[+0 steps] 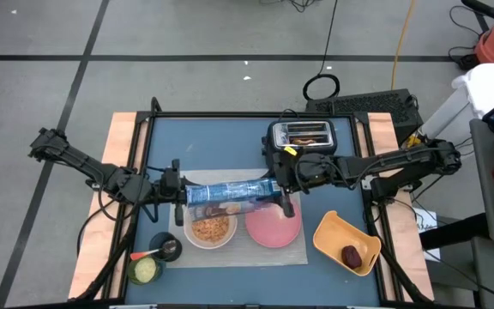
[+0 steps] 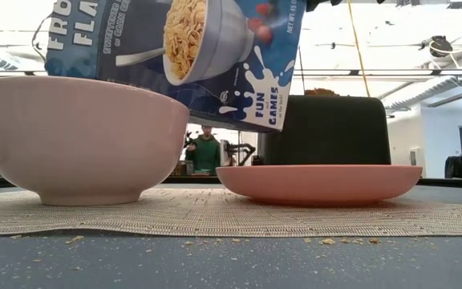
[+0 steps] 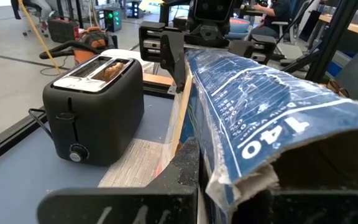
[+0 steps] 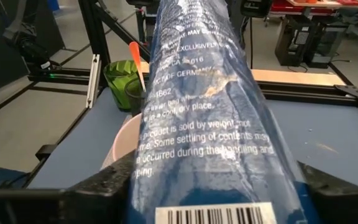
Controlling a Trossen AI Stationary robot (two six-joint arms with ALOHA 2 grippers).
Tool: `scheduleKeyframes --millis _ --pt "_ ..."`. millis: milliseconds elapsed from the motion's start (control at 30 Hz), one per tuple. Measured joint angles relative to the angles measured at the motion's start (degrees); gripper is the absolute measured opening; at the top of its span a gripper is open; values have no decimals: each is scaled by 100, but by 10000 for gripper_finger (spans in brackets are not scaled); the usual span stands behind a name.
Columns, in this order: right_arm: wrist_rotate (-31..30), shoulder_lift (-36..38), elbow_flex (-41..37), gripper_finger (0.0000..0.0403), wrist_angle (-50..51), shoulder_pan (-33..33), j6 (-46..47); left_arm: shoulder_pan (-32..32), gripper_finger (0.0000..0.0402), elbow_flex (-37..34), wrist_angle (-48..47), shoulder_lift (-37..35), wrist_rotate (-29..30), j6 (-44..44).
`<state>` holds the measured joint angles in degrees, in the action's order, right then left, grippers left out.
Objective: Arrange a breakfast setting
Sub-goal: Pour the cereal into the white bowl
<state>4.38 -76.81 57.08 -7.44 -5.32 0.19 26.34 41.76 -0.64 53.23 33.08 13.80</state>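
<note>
While the cereal box is held level above the bowl, the scene is listed relative to that bowl.

Cereal box [image 1: 228, 193]: a blue, glossy, crumpled carton is held on its narrow side just above the bowl, printed with flakes and "FUN GAMES" in the low view.
Left gripper [image 1: 178, 190]: its fingers are clamped on the torn open end of the box, on the side away from the plate.
Right gripper [image 1: 279, 192]: its fingers are closed on the barcoded end, above the plate.
White round bowl [image 1: 210, 228]: smooth and deep; cereal flakes are seen inside only from the high view.
Pink round plate [image 1: 274, 227]: shallow and matte, just beside the bowl on the mat.
Grey rectangular mat [image 1: 256, 255]: a woven weave is shown in the low view, with the bowl set on it.
Black toaster [image 1: 301, 136]: boxy, set beyond the bowl; brown toast slices [image 3: 107, 70] are seen in its slots.
Yellow-orange dish [image 1: 345, 243]: squarish, past the plate from the bowl, with a small dark red fruit [image 1: 352, 255] in it.
Green cup [image 4: 120, 77]: seen near the bowl in the right wrist view.
Table [image 1: 213, 146]: blue top, crumbs scattered in front of the mat.
Room: a person [image 2: 206, 151] is seen far behind the bowl.
</note>
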Motion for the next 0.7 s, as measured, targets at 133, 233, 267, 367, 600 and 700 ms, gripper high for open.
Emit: scheduleKeyframes --millis 133,233,267,367,600,700 --pt "5 -1 -2 217 0 0 -5 -2 3 0 19 0 -148 -10" --pt "9 -1 -2 215 -2 -2 -7 -2 13 0 34 2 -190 -50" --pt "9 -1 -2 216 -2 -2 -7 -2 22 0 35 1 -196 -42" --pt "9 -1 -2 216 -2 -2 -4 -2 59 2 82 -1 -205 0" --pt "11 138 -15 213 55 -2 2 -2 126 2 22 -80 -219 -163" --pt "9 272 -15 212 58 -2 2 -2 130 2 3 -243 -216 -295"
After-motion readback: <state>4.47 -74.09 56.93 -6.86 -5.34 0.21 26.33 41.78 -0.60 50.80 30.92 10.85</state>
